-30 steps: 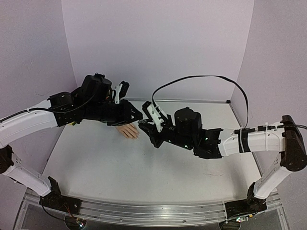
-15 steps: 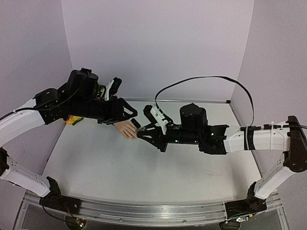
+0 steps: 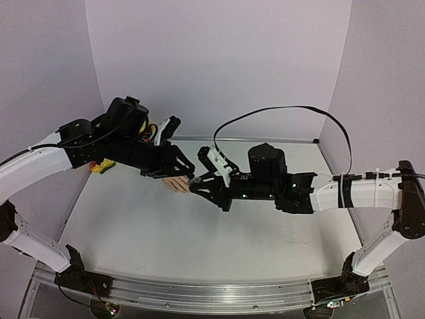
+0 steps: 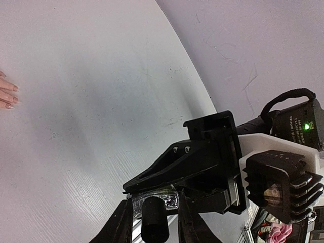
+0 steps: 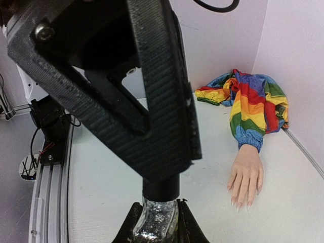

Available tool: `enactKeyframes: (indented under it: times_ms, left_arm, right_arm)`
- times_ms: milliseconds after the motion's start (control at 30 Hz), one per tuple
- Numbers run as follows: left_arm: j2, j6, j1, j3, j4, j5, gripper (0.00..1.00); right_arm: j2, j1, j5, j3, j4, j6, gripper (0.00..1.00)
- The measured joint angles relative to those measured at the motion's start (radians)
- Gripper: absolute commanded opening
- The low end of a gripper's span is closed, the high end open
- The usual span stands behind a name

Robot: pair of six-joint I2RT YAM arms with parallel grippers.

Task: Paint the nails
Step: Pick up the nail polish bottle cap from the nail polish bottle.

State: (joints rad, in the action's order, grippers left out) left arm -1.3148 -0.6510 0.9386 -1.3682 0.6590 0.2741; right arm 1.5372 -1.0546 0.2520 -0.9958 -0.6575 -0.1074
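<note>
Two hands meet near the surface's [image 3: 166, 232] far edge, left of centre: my right hand [image 3: 194, 181] clamps the glitter bottle [image 5: 154, 220]; my left hand [image 3: 188, 167] straddles its black cap [image 4: 152, 223], and I cannot tell its grip. The fake hand [image 5: 246, 174] lies beside, nails [image 5: 239, 200] up.

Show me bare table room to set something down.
Free: the near strip of table along the front rail, and the far right corner behind the right arm. Crowded: mid-left, where the left claw and right claw meet at the bottle near the fake hand and rainbow sleeve.
</note>
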Motion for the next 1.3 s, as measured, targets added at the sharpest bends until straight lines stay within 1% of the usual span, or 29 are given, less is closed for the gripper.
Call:
enactKeyframes:
  times_ms: [367, 533, 567, 600, 700, 733, 800, 1033, 1167, 1300]
  left_arm:
    - [-0.018, 0.009, 0.0, -0.037, 0.027, -0.01, 0.12]
    - [-0.022, 0.018, 0.0, -0.04, 0.037, -0.019, 0.06]
    - [-0.022, 0.018, 0.0, -0.042, 0.04, -0.02, 0.08]
    - [-0.022, 0.019, 0.0, -0.046, 0.044, -0.024, 0.11]
    - [-0.022, 0.024, 0.0, -0.052, 0.051, -0.024, 0.32]
    - [-0.022, 0.025, 0.001, -0.052, 0.05, -0.024, 0.37]
    - [-0.022, 0.025, 0.0, -0.053, 0.053, -0.023, 0.42]
    - [-0.024, 0.03, 0.0, -0.053, 0.057, -0.008, 0.37]
    - [-0.036, 0.034, 0.0, -0.053, 0.057, 0.007, 0.31]
    - [-0.062, 0.045, 0.0, -0.053, 0.058, 0.015, 0.28]
  right_arm:
    - [0.0, 0.0, -0.006, 0.0, 0.001, 0.0, 0.0]
    - [0.0, 0.0, -0.013, 0.0, 0.008, 0.0, 0.0]
    - [0.0, 0.0, -0.015, 0.0, 0.008, 0.0, 0.0]
    - [0.0, 0.0, -0.016, 0.0, 0.008, 0.0, 0.0]
    - [0.0, 0.0, -0.02, 0.0, 0.005, 0.0, 0.0]
    - [0.0, 0.0, -0.021, 0.0, 0.005, 0.0, 0.0]
    - [0.0, 0.0, -0.025, 0.0, 0.008, 0.0, 0.0]
    - [0.0, 0.0, -0.028, 0.0, 0.008, 0.0, 0.0]
    - [0.0, 0.0, -0.028, -0.001, 0.008, 0.0, 0.0]
    - [0.0, 0.0, -0.028, -0.001, 0.008, 0.0, 0.0]
